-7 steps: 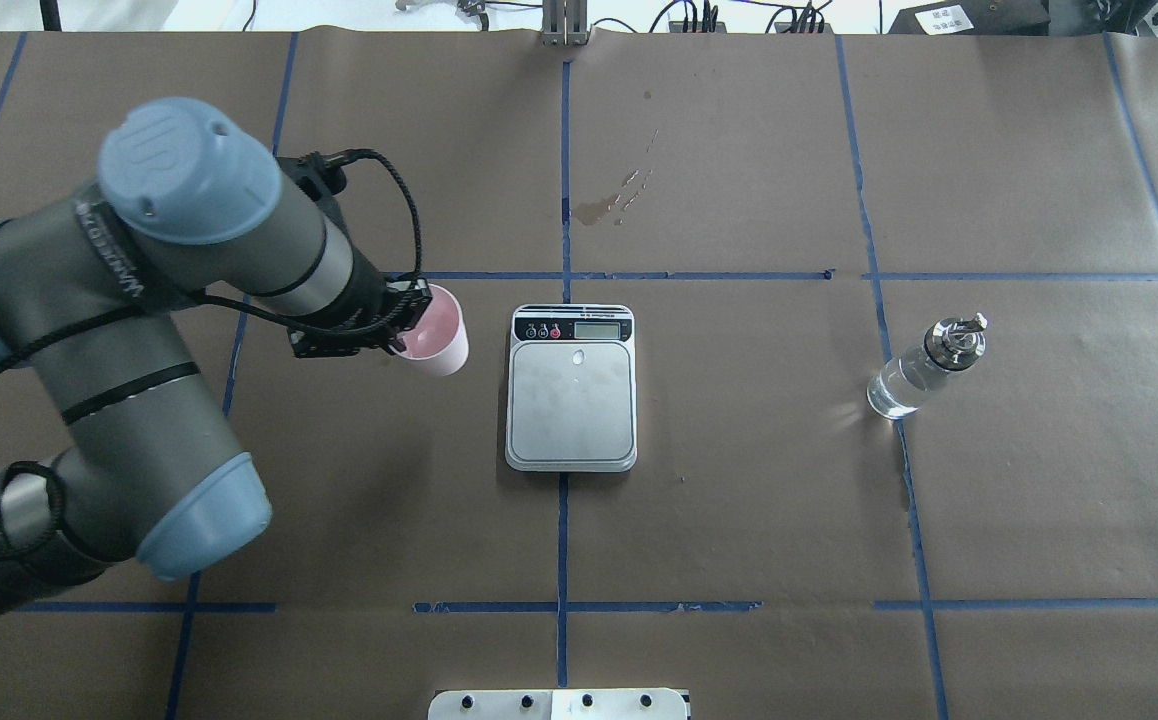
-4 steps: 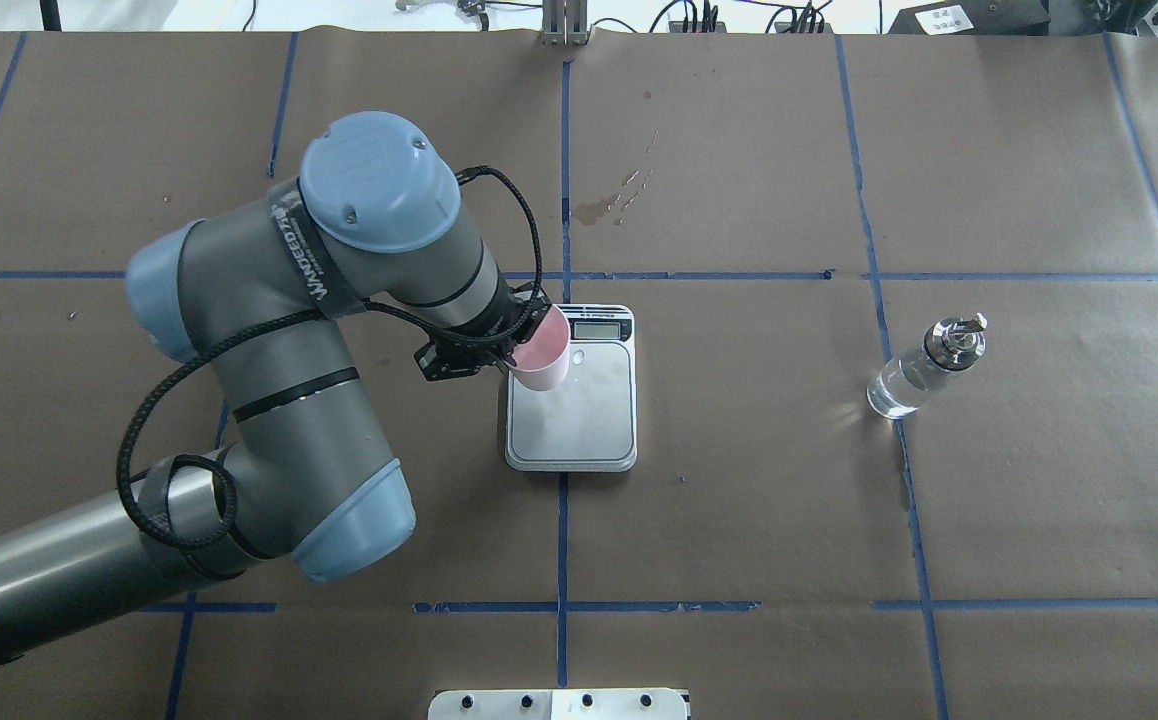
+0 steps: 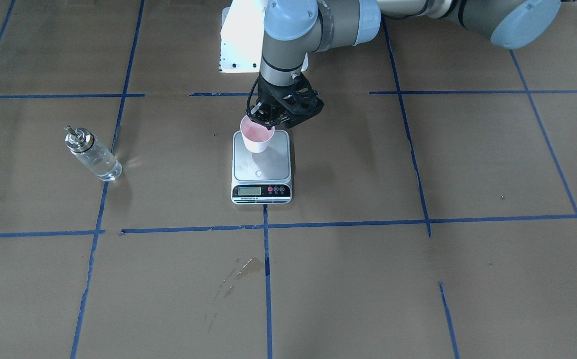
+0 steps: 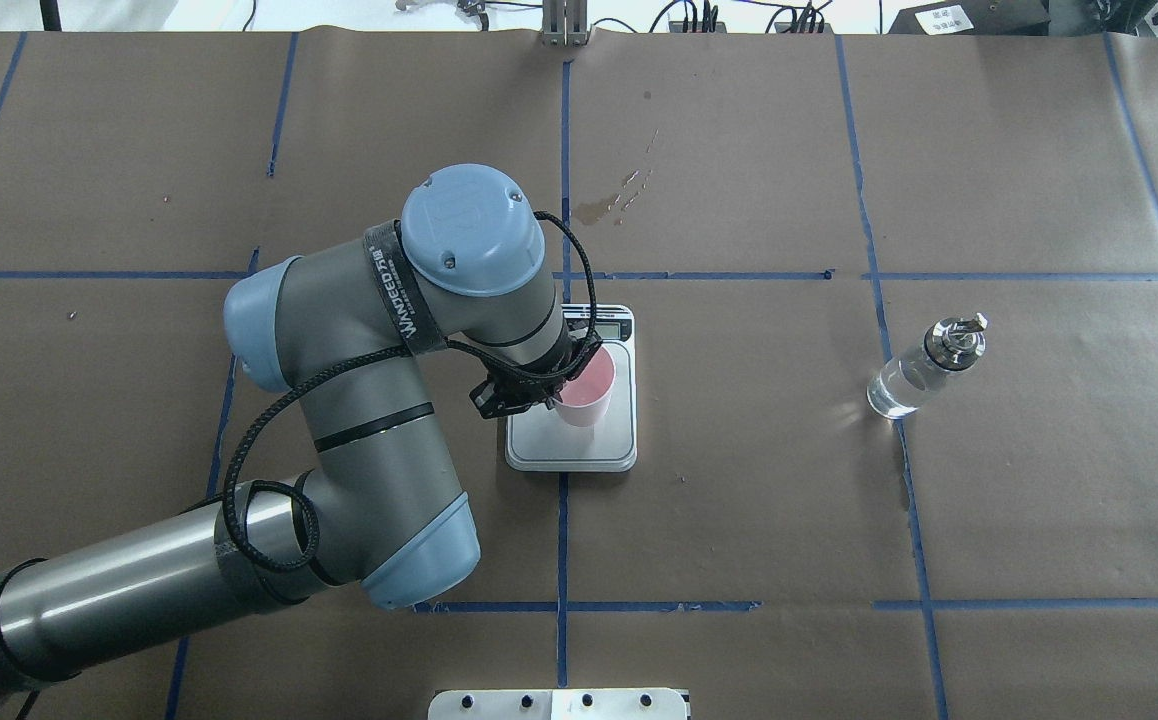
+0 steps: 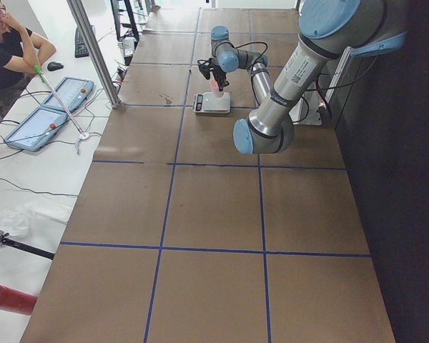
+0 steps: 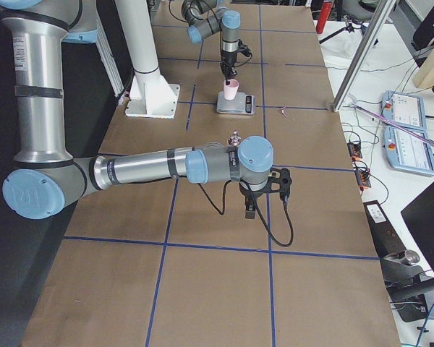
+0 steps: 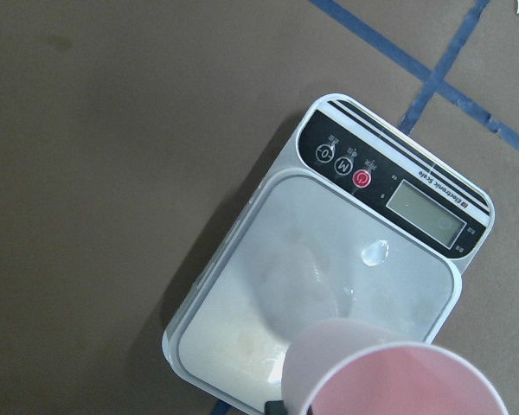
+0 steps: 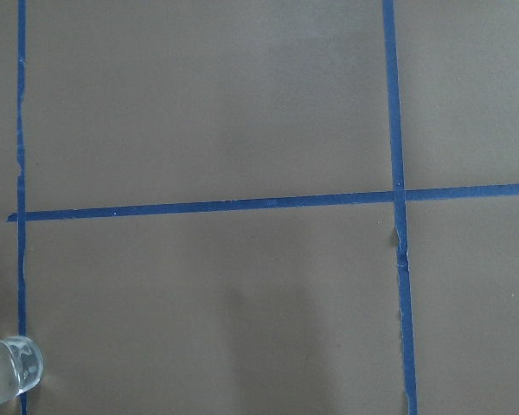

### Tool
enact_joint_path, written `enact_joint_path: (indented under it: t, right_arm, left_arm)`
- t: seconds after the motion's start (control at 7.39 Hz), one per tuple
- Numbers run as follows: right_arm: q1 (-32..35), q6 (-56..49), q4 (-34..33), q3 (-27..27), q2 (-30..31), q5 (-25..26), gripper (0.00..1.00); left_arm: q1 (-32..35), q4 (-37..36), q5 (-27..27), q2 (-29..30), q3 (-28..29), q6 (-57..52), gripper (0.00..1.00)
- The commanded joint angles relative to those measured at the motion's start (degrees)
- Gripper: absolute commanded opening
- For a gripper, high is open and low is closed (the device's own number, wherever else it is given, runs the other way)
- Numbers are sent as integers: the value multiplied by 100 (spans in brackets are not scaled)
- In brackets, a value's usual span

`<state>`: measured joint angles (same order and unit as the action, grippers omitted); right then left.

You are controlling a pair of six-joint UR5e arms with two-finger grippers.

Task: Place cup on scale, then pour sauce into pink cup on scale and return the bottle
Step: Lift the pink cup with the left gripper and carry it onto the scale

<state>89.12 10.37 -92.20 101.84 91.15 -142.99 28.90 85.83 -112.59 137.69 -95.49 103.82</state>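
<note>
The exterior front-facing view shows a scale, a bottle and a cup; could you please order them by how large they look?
1. scale, clearly the largest.
2. bottle, longer than the cup but slimmer.
3. cup, smallest, though its margin under the bottle is modest.

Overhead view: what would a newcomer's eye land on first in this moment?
First, the left gripper at mid-table, shut on the rim of the pink cup, which it holds over the steel plate of the scale. Next, the glass bottle standing alone far to the right, and a dark stain on the brown paper beyond the scale.
</note>
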Motion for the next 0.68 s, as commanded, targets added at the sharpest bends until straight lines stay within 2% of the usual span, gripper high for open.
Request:
enact_joint_path:
  t: [0.0,0.27,0.41,0.54]
  right_arm:
    - [0,0,9,3,8,0,100]
    - [0,0,9,3,-1,0,100]
    - [0,-9,9,3,-1,8,100]
    - [0,-9,9,11,-1,8,100]
  left_arm:
    - [-7,4,1,-22,91,-2,0]
    - [-7,134,1,-49,127,-29,0]
    - [2,214,1,-58,153,-46,11]
    - [-7,284,1,-75,171,-38,44]
